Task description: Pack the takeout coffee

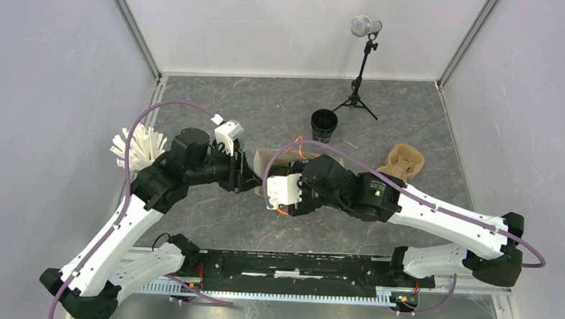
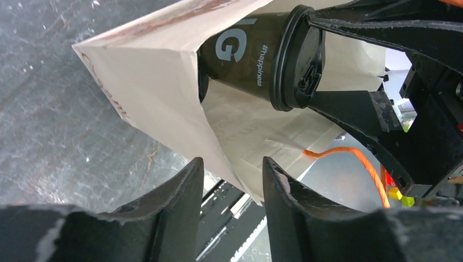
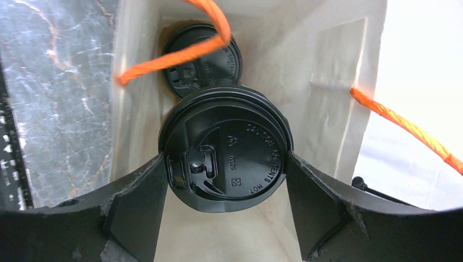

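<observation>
Overhead: both arms meet at the paper bag (image 1: 263, 159) mid-table, the right one's jaws hidden. Left wrist: the left gripper (image 2: 233, 183) is parted with the bag's edge loose between its fingers. Unheld, that wall may sag onto the coffee cup (image 2: 245, 54), printed "#happiness". Right wrist: the right gripper (image 3: 224, 164) clamps the lid (image 3: 235, 155), "CAUTION CONTENTS HOT", in the bag's mouth. The orange handle (image 3: 174, 56) could snag it, and the second cup (image 3: 188, 77) beneath could tip it.

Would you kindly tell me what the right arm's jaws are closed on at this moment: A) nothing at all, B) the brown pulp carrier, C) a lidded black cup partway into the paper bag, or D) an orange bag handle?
C: the right wrist view shows the right arm's jaws pressed on both sides of a lidded black cup within the paper bag, with a second lidded cup deeper inside.
</observation>
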Action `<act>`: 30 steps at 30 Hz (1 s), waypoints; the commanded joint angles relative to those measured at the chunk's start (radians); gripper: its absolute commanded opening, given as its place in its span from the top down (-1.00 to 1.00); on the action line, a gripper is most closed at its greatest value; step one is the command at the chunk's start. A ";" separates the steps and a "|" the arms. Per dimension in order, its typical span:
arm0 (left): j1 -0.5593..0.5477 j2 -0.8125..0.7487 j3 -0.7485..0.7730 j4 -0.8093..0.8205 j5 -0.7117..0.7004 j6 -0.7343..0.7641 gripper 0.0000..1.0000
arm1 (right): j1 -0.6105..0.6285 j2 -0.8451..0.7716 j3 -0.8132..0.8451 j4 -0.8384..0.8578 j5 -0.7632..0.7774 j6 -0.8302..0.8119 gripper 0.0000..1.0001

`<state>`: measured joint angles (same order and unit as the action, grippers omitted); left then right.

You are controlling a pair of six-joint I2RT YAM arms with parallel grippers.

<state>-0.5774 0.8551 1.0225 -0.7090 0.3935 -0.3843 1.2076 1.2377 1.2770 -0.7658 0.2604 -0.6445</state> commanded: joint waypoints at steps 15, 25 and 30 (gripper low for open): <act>0.005 -0.061 -0.008 -0.196 0.052 -0.134 -0.25 | 0.160 -0.043 -0.062 -0.038 0.041 0.127 -0.24; 0.005 -0.083 -0.011 -0.218 0.039 -0.104 -0.17 | 0.199 -0.002 -0.036 -0.090 0.094 0.151 -0.25; 0.005 -0.059 0.009 -0.209 0.034 -0.088 -0.25 | 0.207 0.016 -0.018 -0.107 0.095 0.154 -0.25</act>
<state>-0.5774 0.7845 0.9977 -0.9302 0.4206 -0.4835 1.4029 1.2434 1.2133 -0.8577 0.3344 -0.5098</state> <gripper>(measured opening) 0.618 0.786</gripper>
